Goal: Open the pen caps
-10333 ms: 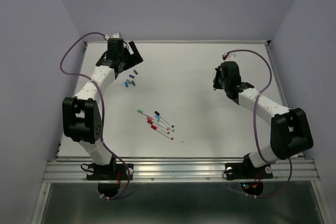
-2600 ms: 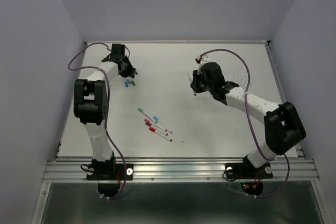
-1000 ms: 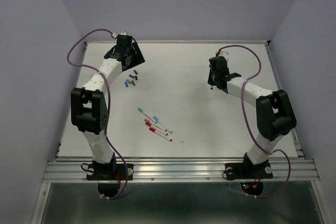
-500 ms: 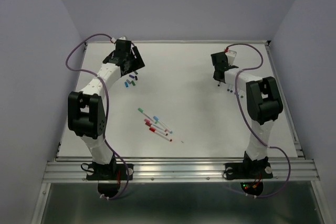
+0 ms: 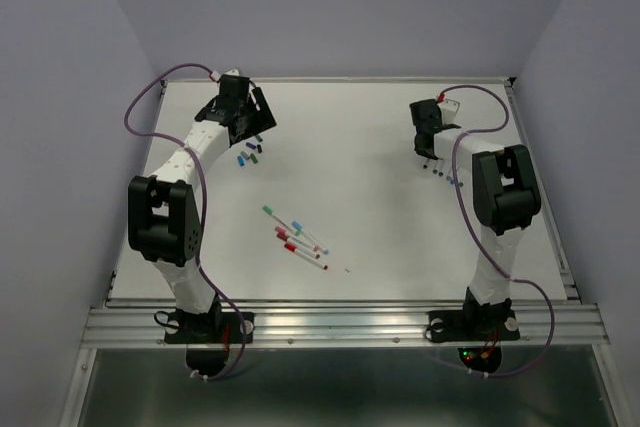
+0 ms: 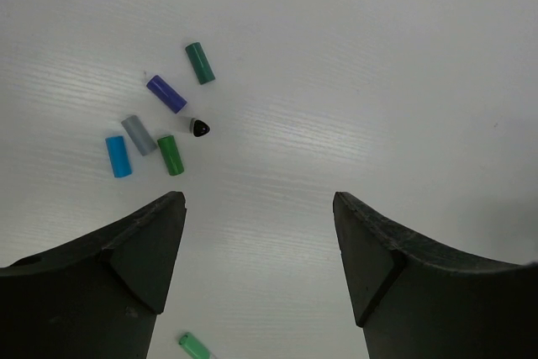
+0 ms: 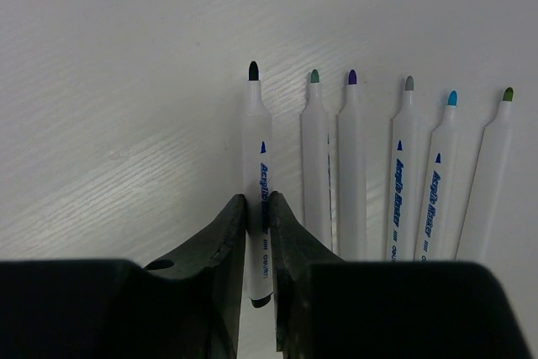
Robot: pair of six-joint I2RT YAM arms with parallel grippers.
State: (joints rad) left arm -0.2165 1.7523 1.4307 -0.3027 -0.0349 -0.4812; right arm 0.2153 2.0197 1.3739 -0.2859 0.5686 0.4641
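Several loose pen caps (image 6: 166, 94) in teal, purple, grey, blue, green and black lie in a cluster on the table; they also show in the top view (image 5: 250, 153). My left gripper (image 6: 259, 208) is open and empty, hovering just by them (image 5: 247, 115). My right gripper (image 7: 257, 203) is shut on an uncapped black-tipped pen (image 7: 255, 149), held at the left of a row of several uncapped pens (image 7: 403, 174). In the top view it is at the far right (image 5: 428, 137). Several capped pens (image 5: 296, 237) lie mid-table.
The white table (image 5: 360, 207) has raised rims at the back and right, close to the right gripper. The green end of a capped pen (image 6: 195, 346) shows at the bottom of the left wrist view. Purple cables loop off both arms.
My right gripper has swung to the far right with the black-tipped pen and now holds it beside the uncapped row. My left gripper has drawn back from the cap cluster.
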